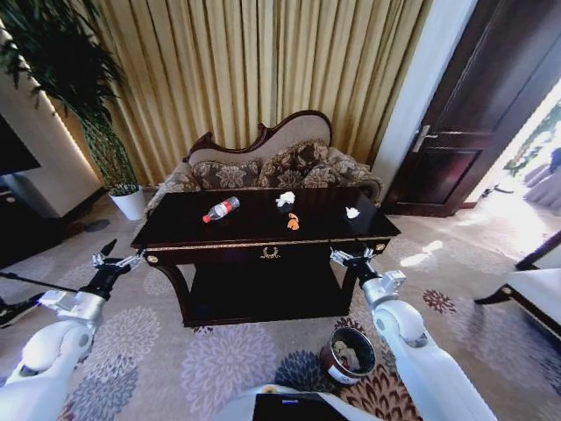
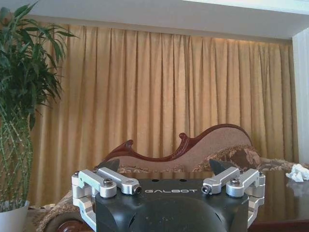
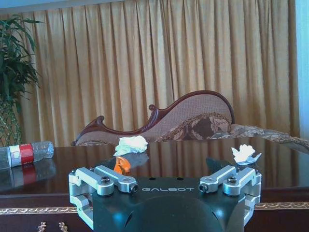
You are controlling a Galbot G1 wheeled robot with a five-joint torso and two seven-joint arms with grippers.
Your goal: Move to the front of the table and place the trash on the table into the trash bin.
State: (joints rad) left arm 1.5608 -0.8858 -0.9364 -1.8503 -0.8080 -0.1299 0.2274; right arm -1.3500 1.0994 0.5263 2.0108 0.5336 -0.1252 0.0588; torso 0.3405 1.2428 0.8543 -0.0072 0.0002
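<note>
The dark table (image 1: 254,231) with gold trim stands just ahead of me. On its top lie a clear bottle (image 1: 221,210) with a red cap, crumpled white paper (image 1: 286,199), an orange scrap (image 1: 293,222) and a small white piece (image 1: 352,212). The trash bin (image 1: 348,355) sits on the carpet near my right arm, in front of the table's right end. My left gripper (image 1: 112,257) hangs open off the table's left front corner. My right gripper (image 1: 351,256) is open at the right front edge. The right wrist view shows the bottle (image 3: 26,153), paper (image 3: 131,145), scrap (image 3: 121,165) and white piece (image 3: 245,153).
A carved sofa (image 1: 272,162) stands right behind the table against gold curtains. A tall plant in a white pot (image 1: 130,202) is at the back left, a dark door (image 1: 478,114) at the back right. A pale bench (image 1: 539,289) juts in at the right.
</note>
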